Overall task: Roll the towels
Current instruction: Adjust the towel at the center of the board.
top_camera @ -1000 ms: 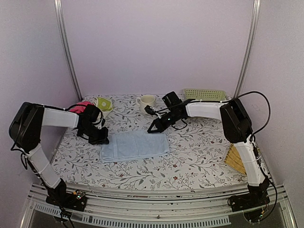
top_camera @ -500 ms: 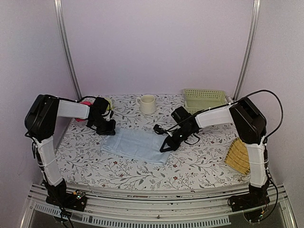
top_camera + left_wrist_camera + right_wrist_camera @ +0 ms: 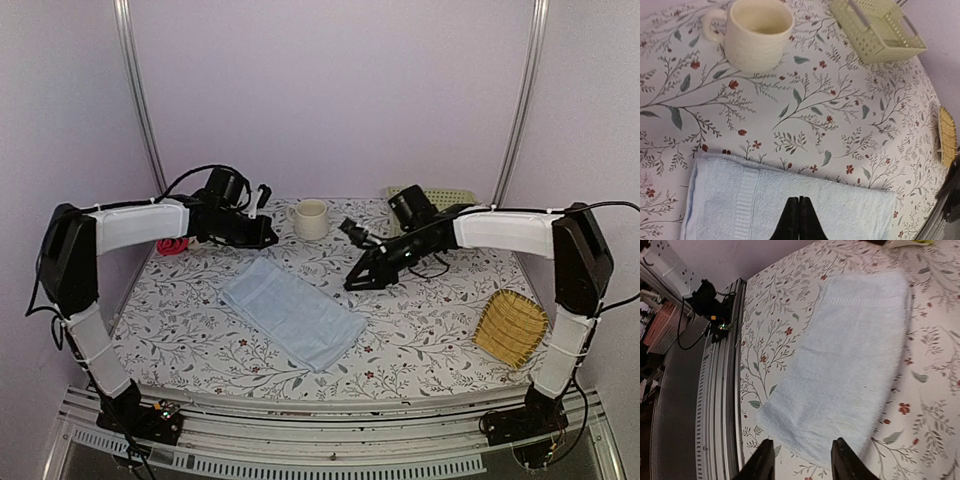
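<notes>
Jaws of the left gripper (image 3: 799,220) are clenched tight on nothing, by the far end of the pale blue towel (image 3: 292,312). Those of the right gripper (image 3: 802,462) stand parted and empty, near the towel's right side. The towel lies flat and unrolled, diagonally across the floral tablecloth (image 3: 420,330). A cream mug (image 3: 310,218) stands beyond it.

One table (image 3: 420,330), top covered in white cloth printed with grey-green sprigs and small red flowers. Lying directly on it:
- pale blue terry towel (image 3: 292,312), flat, a long strip set diagonally near the middle
- cream ceramic mug (image 3: 311,218), upright, at the back
- pale green perforated plastic basket (image 3: 455,197), back right
- yellow woven bamboo tray (image 3: 511,328), right edge, well apart from the towel
- red object (image 3: 172,245), back left, partly hidden
</notes>
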